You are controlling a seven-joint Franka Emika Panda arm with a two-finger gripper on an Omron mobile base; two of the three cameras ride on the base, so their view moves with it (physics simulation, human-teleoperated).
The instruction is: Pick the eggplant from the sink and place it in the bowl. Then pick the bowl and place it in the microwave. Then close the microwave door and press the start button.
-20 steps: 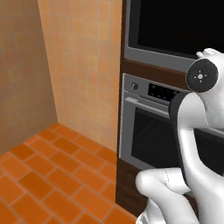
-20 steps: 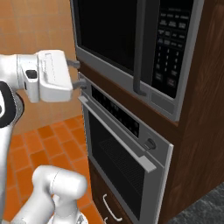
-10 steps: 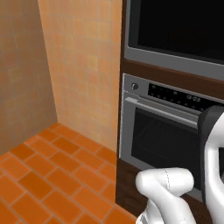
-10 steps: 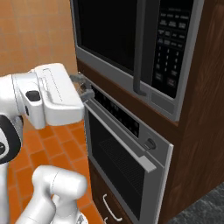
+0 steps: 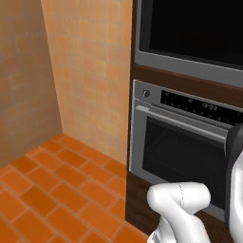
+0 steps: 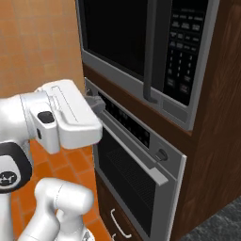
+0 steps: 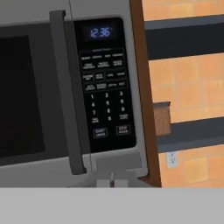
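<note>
The microwave (image 6: 141,52) sits built into a dark wood cabinet column (image 6: 216,141), directly above a steel oven (image 6: 136,174) with a bar handle (image 5: 182,122). The microwave door (image 7: 30,92), a black glass panel in a grey frame, lies flush against the front, its vertical handle (image 7: 68,92) standing just beside the keypad. By this evidence the door-closing step appears complete, and only the start button remains.

The control panel (image 7: 105,83) occupies the right edge of the microwave front. A blue clock display (image 7: 100,32) heads it; rows of keys follow, and two wider keys (image 7: 111,131) close the bottom row. Their lettering is too blurred to read, though the left one is probably the start key.

The white arm holds its hand (image 6: 70,115) level with the top edge of the oven, below the microwave and near its lower left corner, pointing toward the appliance front. The hand camera looks up and across at the keypad, presumably so that the hand can be aligned with the key before a press. The fingers (image 6: 96,102) show only as a dark stub beyond the white housing, but in the hand camera's view they look closed.

The eggplant, the bowl and the sink are not visible; the bowl is presumably inside the closed microwave.
</note>
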